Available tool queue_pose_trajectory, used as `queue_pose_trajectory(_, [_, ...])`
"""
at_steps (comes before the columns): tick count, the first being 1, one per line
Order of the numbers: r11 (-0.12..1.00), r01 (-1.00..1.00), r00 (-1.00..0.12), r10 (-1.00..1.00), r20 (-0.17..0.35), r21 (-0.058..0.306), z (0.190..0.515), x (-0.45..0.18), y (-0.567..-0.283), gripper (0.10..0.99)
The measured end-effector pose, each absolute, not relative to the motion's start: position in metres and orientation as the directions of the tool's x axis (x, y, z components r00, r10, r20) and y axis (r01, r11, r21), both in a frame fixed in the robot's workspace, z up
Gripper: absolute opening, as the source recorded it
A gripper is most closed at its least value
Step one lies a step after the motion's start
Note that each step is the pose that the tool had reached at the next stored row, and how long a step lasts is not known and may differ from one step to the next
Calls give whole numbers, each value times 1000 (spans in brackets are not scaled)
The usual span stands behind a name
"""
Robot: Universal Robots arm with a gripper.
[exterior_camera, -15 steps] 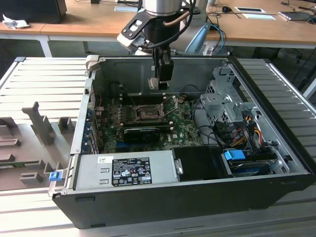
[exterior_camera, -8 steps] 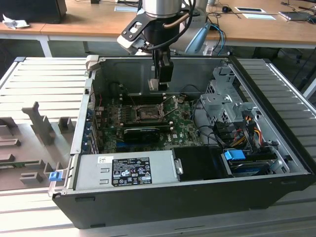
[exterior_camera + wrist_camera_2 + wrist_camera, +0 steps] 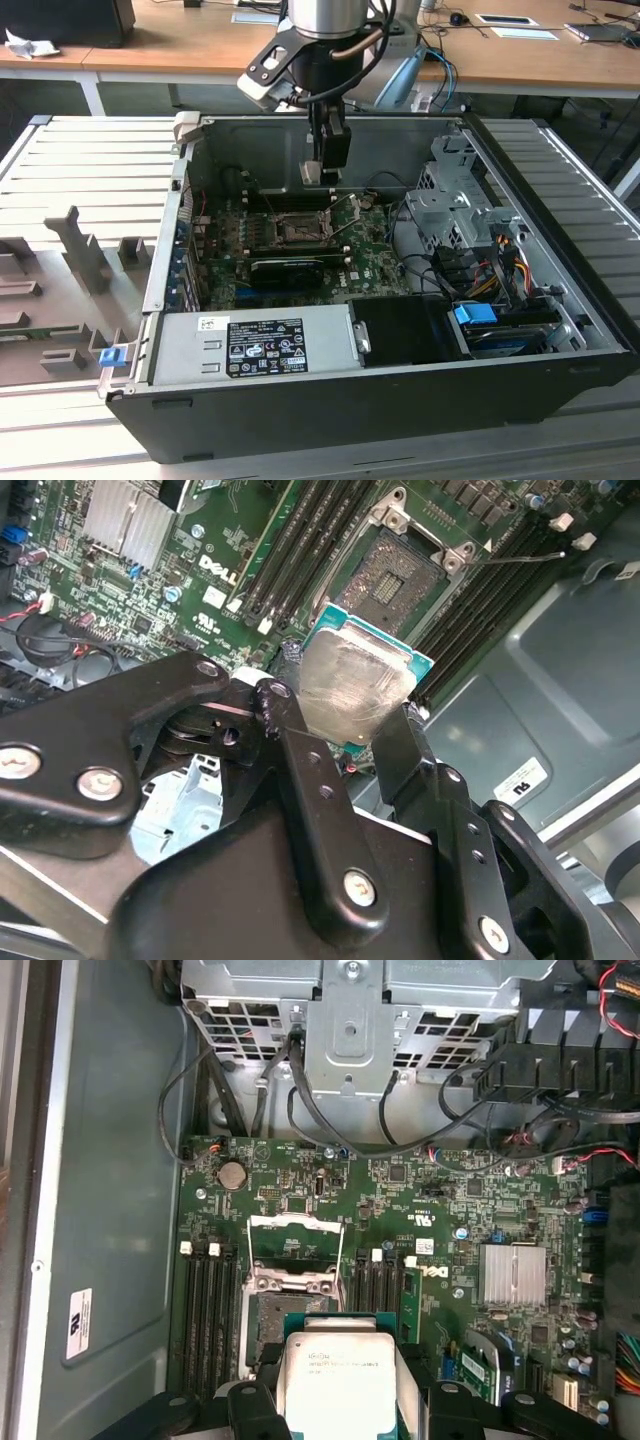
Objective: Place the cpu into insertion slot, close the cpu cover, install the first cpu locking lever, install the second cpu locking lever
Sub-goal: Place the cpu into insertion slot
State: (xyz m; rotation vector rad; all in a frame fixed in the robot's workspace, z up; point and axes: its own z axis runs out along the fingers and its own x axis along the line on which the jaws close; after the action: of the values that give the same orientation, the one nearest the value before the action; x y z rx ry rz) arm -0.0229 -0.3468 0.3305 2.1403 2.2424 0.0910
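Here, the cpu (image 3: 362, 680) hangs clamped by two opposite edges in the gripper (image 3: 345, 720), over the board near the open insertion slot (image 3: 400, 575).
It is probably light, stiff and fragile underneath, so an edge hold suits it. The cpu cover (image 3: 296, 1245) stands open, and memory slots (image 3: 205, 1310) crowd both sides of the socket.

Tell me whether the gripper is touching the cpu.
Touching. In the second wrist view the gripper has its black fingers pressed against two opposite edges of the cpu, with no gap.
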Motion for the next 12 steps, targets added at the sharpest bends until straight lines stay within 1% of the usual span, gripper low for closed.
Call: queue_pose_trajectory(12, [46, 996, -47, 999, 11, 70, 326, -23, -347, 529])
